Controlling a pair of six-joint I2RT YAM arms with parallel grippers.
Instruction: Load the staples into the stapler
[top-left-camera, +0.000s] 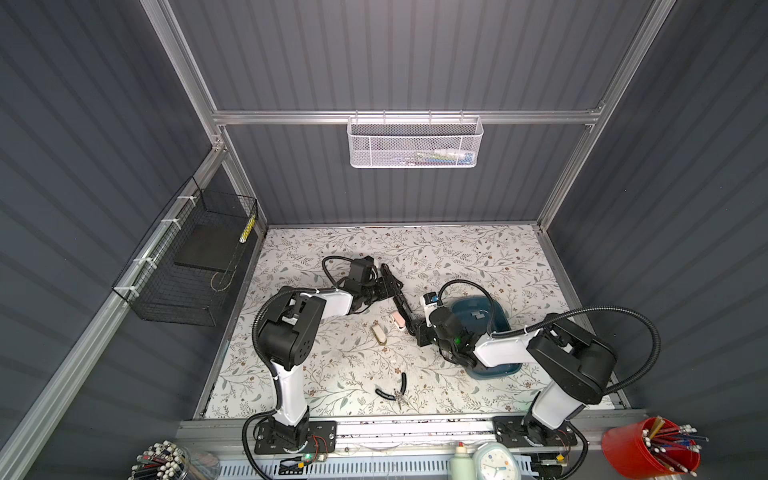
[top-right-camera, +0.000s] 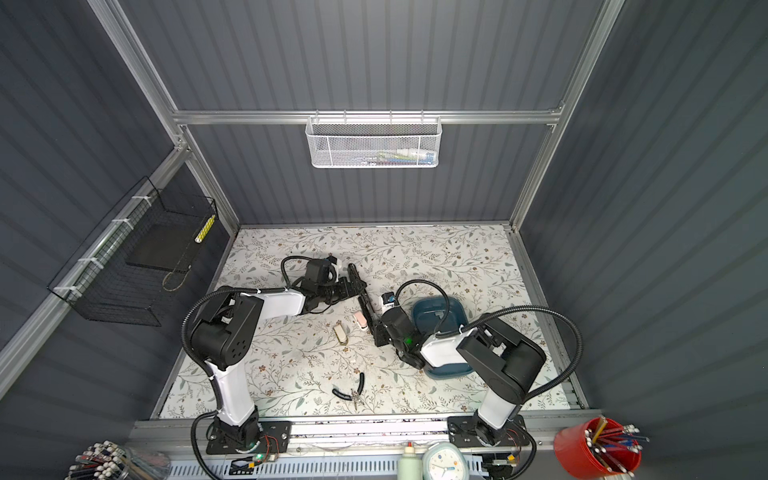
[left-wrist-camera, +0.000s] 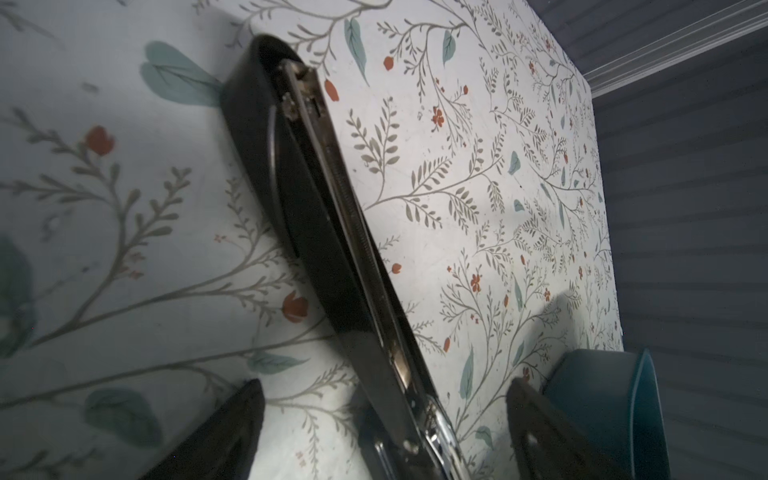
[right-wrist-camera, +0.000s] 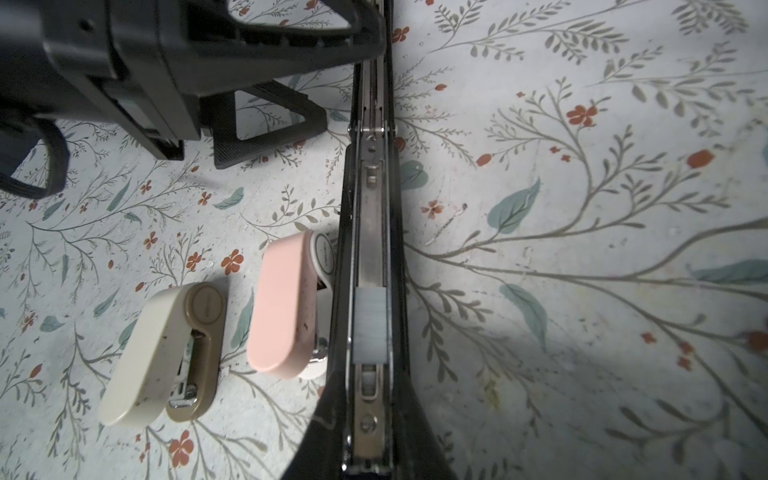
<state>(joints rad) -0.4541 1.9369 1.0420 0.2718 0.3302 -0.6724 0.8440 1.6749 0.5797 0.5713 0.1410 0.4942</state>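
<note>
1. While the black stapler (top-left-camera: 404, 309) lies opened flat on the floral table (top-left-camera: 478, 257) in both top views, the main risk, as I judge it, is the body swivelling when its lid is swung over. Only the right gripper (top-left-camera: 420, 332) pins it, clamped on the near end. The left gripper (top-left-camera: 390, 289) stands spread wide around the far half, gripping nothing. The long axis runs from far-left to near-right, with the lid end pointing toward the back wall.

2. In the left wrist view, the fingertips (left-wrist-camera: 232, 428) flank the glossy lid half without touching it. A pinch on that slick, tapering shell could slip off. The lid's rounded tip points away from the camera, and a metal rail shows along it.

3. In the right wrist view, the staples (right-wrist-camera: 371, 324) sit as one silver-grey strip in the open channel, lengthwise with the stapler and part-way along the magazine. A jolt, or a lid closed askew, could tip the strip out or jam it. The pink mini stapler (right-wrist-camera: 282, 307) lies right against the black body's side, so it could get shoved. The beige mini stapler (right-wrist-camera: 162, 353) lies just beside the pink one.
</note>
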